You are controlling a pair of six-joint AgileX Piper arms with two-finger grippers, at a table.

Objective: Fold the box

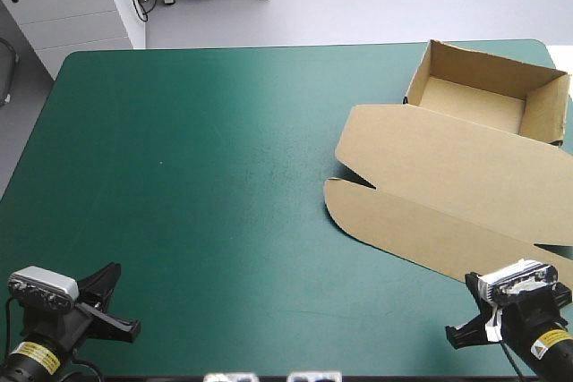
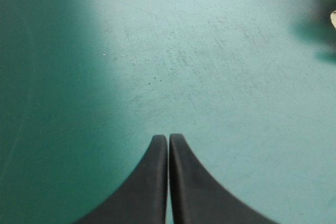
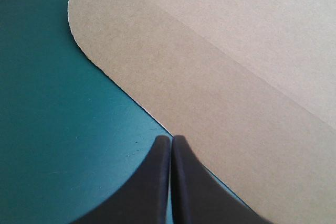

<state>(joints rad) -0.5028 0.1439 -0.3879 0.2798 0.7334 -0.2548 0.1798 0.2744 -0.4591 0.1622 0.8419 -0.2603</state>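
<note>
Box (image 1: 452,167) at right edge (cover (image 1: 197,176) wide leftward)

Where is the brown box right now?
High view: the box sits at the table's far right, its tray by the far corner, its flat lid ending beside the right gripper.

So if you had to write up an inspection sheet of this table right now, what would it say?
Surface: teal-green table cover, faintly scuffed.
Job's things: brown cardboard box at the far right corner, an open tray with its walls raised and its lid lying flat toward the near edge.
Clutter: nothing seen.
Grippers: left gripper, black fin-shaped fingers shut, over bare cover; right gripper shut, tips at the lid's near edge.
Cables: nothing seen across the cover.
Surroundings: nothing seen at or over the table.
</note>
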